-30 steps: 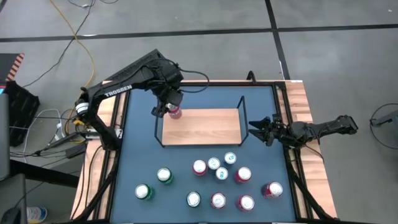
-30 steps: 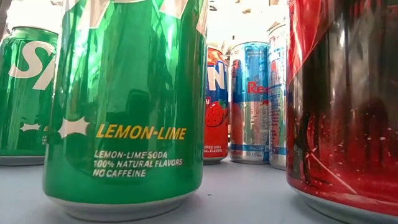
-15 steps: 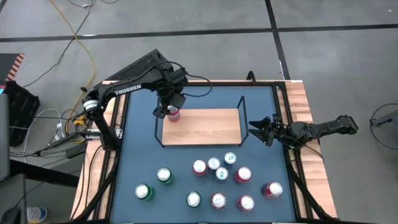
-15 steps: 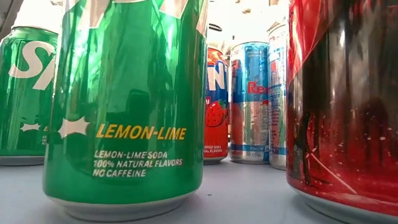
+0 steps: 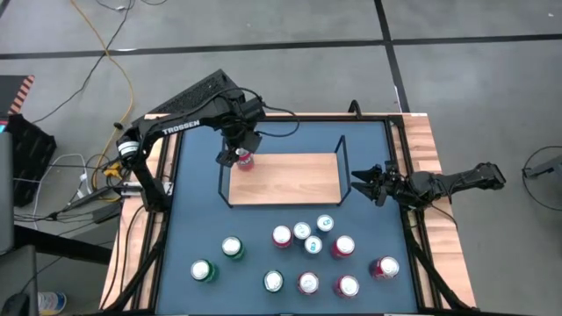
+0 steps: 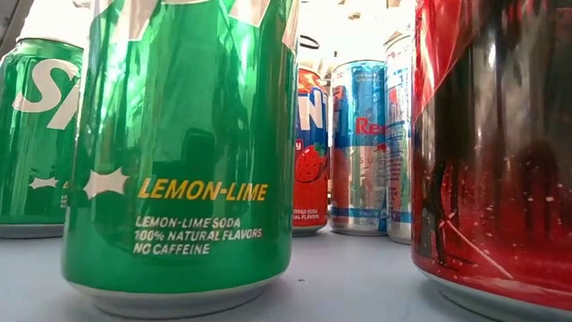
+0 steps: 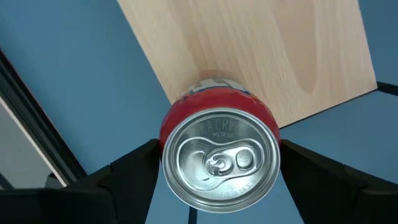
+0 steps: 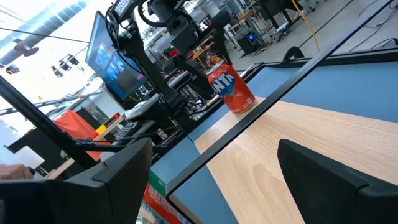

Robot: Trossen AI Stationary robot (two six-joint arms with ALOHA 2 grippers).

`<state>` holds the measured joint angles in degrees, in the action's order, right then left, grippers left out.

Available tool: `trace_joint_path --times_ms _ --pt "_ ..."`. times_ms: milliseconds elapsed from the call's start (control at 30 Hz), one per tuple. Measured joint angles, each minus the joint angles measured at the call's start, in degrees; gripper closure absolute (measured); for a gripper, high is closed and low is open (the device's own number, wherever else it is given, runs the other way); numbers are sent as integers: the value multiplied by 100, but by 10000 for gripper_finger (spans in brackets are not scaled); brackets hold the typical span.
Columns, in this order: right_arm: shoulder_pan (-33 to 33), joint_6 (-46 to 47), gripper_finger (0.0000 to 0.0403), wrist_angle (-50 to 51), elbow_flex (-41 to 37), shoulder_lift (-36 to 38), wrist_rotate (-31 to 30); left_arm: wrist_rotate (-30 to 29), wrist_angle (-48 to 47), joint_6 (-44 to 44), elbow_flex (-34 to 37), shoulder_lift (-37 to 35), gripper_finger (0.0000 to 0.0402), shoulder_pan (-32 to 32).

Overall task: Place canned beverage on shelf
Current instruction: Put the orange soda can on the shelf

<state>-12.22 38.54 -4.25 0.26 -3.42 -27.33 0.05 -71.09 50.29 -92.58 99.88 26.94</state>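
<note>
A red can [image 5: 245, 160] with a silver top [image 7: 219, 155] stands upright at the far left corner of the light-wood shelf [image 5: 290, 178]. It also shows in the right wrist view [image 8: 231, 90]. My left gripper [image 5: 238, 156] is over it, pointing down, and is shut on it. My right gripper [image 5: 362, 183] is open and empty. It stays raised by the shelf's right wire end frame [image 5: 342, 167] and faces along the board [image 8: 298, 143]. My left gripper pinches the red can between its two fingers [image 7: 134, 171], one on each opposite side of the can's wall [image 7: 166, 134], just below the rim. The fingers come from above, pointing down. The can is upright, and its base appears to rest on the board's far left corner.
Several cans stand on the blue tabletop's near half [image 5: 307, 254]: green ones at the left [image 5: 231, 247], red, white and blue ones toward the right [image 5: 342, 247]. In the low view a green can [image 6: 179, 152] and a red can [image 6: 492, 134] stand close. Most of the board is bare.
In the first half second my left arm reached a little farther out over the shelf's far left corner, and the red can stayed between its fingers. Since then it has kept still.
</note>
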Motion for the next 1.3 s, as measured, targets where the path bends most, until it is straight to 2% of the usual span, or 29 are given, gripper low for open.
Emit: trace_joint_path --times_ms 367,700,867,1067,1300 --pt "1 0 55 0 -1 0 0 -17 -41 -575 0 2 102 0" --pt "1 0 55 0 -1 0 0 75 -83 -602 2 7 101 2" --pt "-1 0 55 0 -1 0 0 33 -96 -596 10 14 88 0" --pt "0 0 55 0 1 0 0 -218 -120 -600 20 26 75 -98" --pt "0 -1 55 0 0 0 1 -295 -162 -645 -469 24 74 -232"
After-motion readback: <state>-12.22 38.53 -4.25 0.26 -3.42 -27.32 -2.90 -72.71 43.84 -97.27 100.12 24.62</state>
